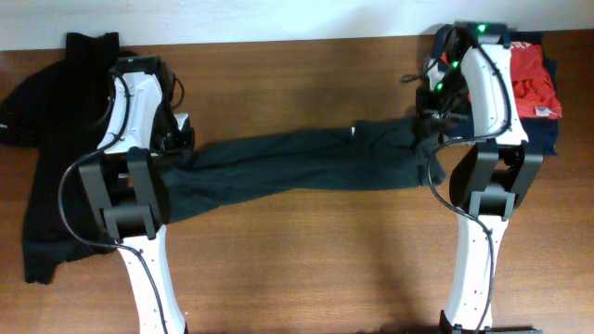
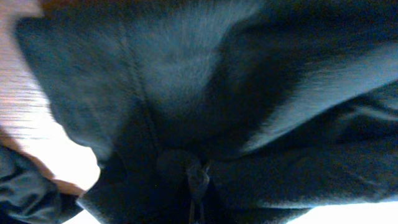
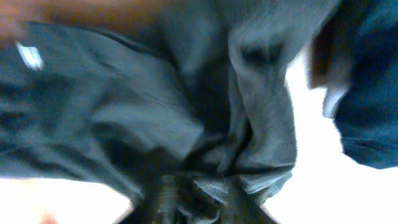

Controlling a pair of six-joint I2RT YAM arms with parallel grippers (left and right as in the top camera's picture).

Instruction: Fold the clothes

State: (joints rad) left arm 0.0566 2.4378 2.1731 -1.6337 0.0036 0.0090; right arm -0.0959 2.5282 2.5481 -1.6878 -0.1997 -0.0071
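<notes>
- Overhead view: the black T-shirt (image 1: 306, 162) lies as a long, rumpled band across the middle of the table (image 1: 306, 278), drawn out between the two arms.
- Left hand (image 1: 181, 139) is closed tight on the shirt's left end. The left wrist view shows dark cloth gathered to a pinch at its fingertips.
- Right hand (image 1: 429, 130) sits over the shirt's right end, where the cloth bunches. The right wrist view is blurred and fabric fills the spot where the fingers would be, but the hand is partly open; I cannot tell whether it is opening, closing or still.
- Progress, as I judge it: early. The shirt is neither spread flat nor squared, no neat fold shows, and its lettering is out of sight. Flattening and all the folds are left to do.
- A black polo (image 1: 37, 186) lies loose at the left edge, partly under the left arm.
- No bin or basket appears. A folded red-orange garment (image 1: 534, 83) rests on a navy garment (image 1: 549, 137) at the far right corner, directly on the table.
</notes>
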